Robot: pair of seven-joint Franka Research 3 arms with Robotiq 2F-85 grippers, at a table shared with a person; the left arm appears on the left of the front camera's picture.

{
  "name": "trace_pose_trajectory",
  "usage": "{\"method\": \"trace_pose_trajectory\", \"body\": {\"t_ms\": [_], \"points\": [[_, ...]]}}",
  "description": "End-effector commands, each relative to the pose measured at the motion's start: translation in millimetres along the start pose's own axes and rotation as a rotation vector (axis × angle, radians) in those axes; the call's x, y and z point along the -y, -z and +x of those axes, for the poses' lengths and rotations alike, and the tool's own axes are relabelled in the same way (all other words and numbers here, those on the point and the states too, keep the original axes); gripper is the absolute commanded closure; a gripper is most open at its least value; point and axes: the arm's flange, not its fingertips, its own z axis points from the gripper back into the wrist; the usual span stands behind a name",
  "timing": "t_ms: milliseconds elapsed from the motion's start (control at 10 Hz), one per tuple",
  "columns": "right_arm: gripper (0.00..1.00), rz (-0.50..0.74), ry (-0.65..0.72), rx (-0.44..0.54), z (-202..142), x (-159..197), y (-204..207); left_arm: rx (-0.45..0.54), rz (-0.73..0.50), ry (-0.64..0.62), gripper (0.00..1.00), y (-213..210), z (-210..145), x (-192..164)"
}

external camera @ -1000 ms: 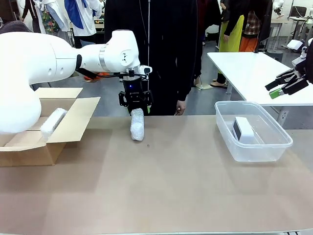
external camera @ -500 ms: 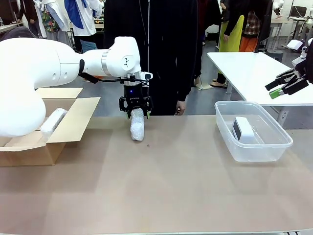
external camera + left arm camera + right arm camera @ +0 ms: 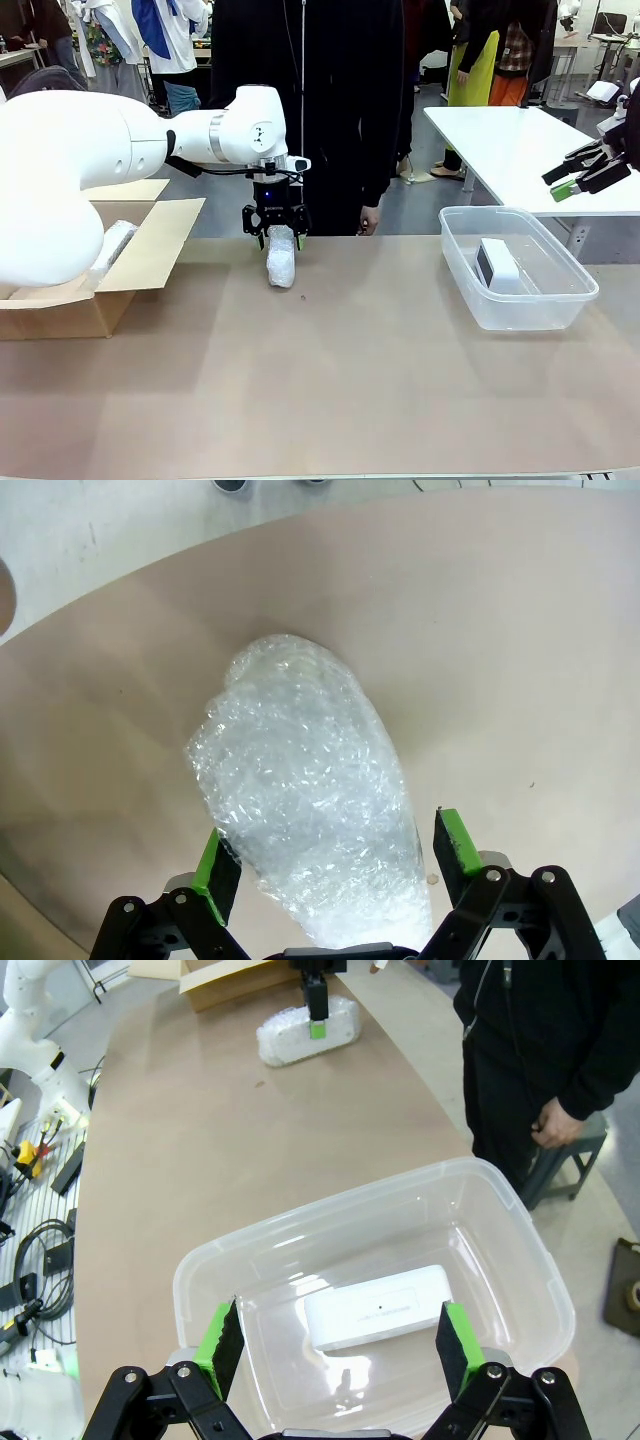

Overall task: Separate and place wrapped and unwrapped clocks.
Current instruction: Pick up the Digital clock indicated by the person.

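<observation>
A wrapped clock, an oblong bundle in bubbly wrap, lies on the table in front of the person. My left gripper is lowered over its far end, open, with a finger on each side. In the left wrist view the bundle lies between the green pads, with small gaps showing. A second wrapped clock rests in the cardboard box. The unwrapped clock, white and rounded, lies in the clear bin. My right gripper hovers open above that bin, seen at the right edge of the front view.
A person in black stands at the far edge, one hand near the table. The box sits at the left with its flap open. The bin stands at the right. A white table stands behind it.
My left gripper has come down and slightly toward the person, now straddling the far end of the wrapped clock. The bundle and the right arm have not moved.
</observation>
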Motion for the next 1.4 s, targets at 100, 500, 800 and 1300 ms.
{"method": "trace_pose_trajectory", "body": {"t_ms": [100, 500, 800, 1300], "points": [[0.0, -0.01, 0.007, -0.005, 0.6, -1.2, 1.8, 0.087, 0.052, -0.009, 0.0, -10.0, 19.2, 6.7], [0.0, -0.01, 0.007, -0.005, 0.6, -1.2, 1.8, 0.021, 0.003, 0.001, 0.0, -1.0, 3.2, -0.1], [0.0, -0.01, 0.007, -0.005, 0.6, -1.2, 1.8, 0.024, 0.023, 0.067, 0.2, 0.5, 1.0, -3.9], [0.0, -0.01, 0.007, -0.005, 0.6, -1.2, 1.8, 0.016, 0.054, 0.084, 0.8, 0.3, -0.6, -5.0]]}}
